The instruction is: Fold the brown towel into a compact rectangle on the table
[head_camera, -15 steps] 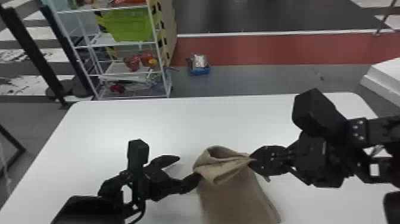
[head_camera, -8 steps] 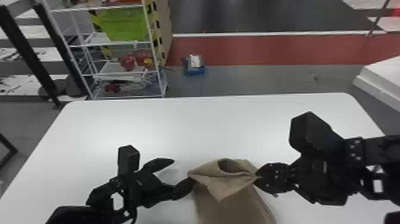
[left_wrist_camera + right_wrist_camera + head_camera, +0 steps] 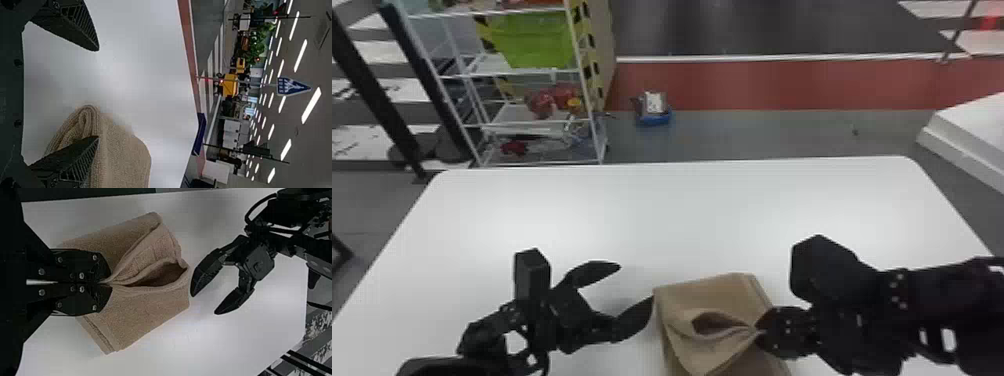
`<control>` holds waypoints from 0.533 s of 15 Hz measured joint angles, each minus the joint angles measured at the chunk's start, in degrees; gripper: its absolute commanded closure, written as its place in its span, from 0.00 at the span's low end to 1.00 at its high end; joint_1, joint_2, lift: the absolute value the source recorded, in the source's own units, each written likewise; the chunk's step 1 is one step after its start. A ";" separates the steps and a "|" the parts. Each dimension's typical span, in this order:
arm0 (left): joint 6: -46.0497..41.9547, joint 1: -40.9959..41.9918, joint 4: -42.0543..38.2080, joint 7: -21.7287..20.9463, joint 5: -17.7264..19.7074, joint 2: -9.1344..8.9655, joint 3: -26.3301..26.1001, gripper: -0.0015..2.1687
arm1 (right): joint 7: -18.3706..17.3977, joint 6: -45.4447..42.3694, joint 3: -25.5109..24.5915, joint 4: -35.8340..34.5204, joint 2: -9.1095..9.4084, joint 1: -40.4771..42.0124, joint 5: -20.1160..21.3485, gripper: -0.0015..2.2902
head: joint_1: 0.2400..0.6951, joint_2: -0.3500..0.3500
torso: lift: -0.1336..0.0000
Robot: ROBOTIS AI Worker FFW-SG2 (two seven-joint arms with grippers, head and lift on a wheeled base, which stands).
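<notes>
We see a black left arm (image 3: 494, 325) with a box-shaped housing (image 3: 533, 275), a thin looping cable (image 3: 255, 206) and a black left gripper (image 3: 636, 282) whose tapered fingers (image 3: 80, 25) are ridged inside, plus a black right arm (image 3: 927, 290) with a faceted housing (image 3: 822, 270) and a black right gripper (image 3: 757, 330) dotted with silvery screws (image 3: 81, 275).

My left claw (image 3: 636, 283) and right claw (image 3: 760, 329) are black, the towel (image 3: 704, 296) at lower centre brown, my desk (image 3: 657, 210) white; upper left, a lime-green bin (image 3: 537, 42) and yellow-and-black striped edging (image 3: 589, 60).
</notes>
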 measured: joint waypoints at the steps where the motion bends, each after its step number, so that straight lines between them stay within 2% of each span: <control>1: -0.76 0.02 0.00 -0.03 -0.14 0.00 -0.04 0.04 | 0.00 -0.05 0.88 0.58 -0.05 0.18 0.75 0.52 | 1.00 0.59 | 0.08; 8: -1.61 0.03 0.01 -0.81 -0.59 0.00 -0.32 0.04 | 0.00 0.25 4.30 3.20 0.65 0.23 2.70 0.51 | 1.00 0.60 | 0.08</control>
